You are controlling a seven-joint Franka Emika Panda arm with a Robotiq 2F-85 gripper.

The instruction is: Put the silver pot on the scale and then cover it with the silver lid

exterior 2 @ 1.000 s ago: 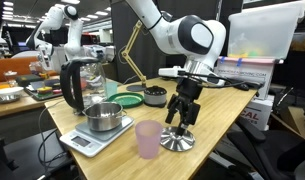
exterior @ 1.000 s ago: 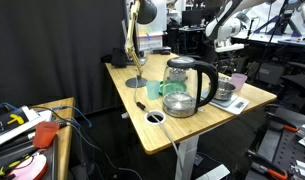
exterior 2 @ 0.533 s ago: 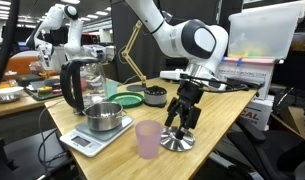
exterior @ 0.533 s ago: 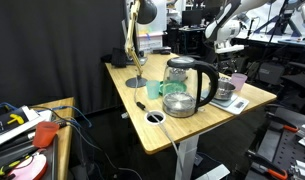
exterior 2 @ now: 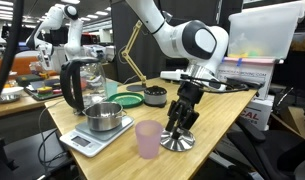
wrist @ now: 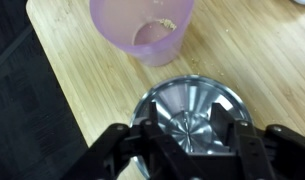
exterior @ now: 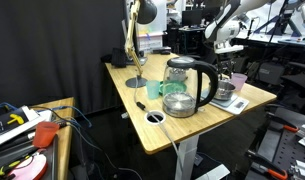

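The silver pot (exterior 2: 107,117) sits on the pale scale (exterior 2: 84,140) at the table's front corner; both also show in an exterior view, the pot (exterior: 224,93) on the scale (exterior: 235,103). The silver lid (exterior 2: 177,141) lies flat on the wooden table beside the pink cup (exterior 2: 149,139). My gripper (exterior 2: 179,124) hangs right above the lid, fingers pointing down. In the wrist view the lid (wrist: 192,105) fills the lower middle, and my gripper (wrist: 197,130) is open with a finger on each side of the lid's centre knob.
A tall glass kettle (exterior 2: 78,84) with a black handle stands behind the pot. A dark green bowl (exterior 2: 130,99) and a black box (exterior 2: 154,96) sit further back, by a desk lamp (exterior: 135,40). The pink cup (wrist: 142,25) is close to the lid.
My gripper has dropped slightly lower over the lid. The pot, scale, cup and lid have not moved.
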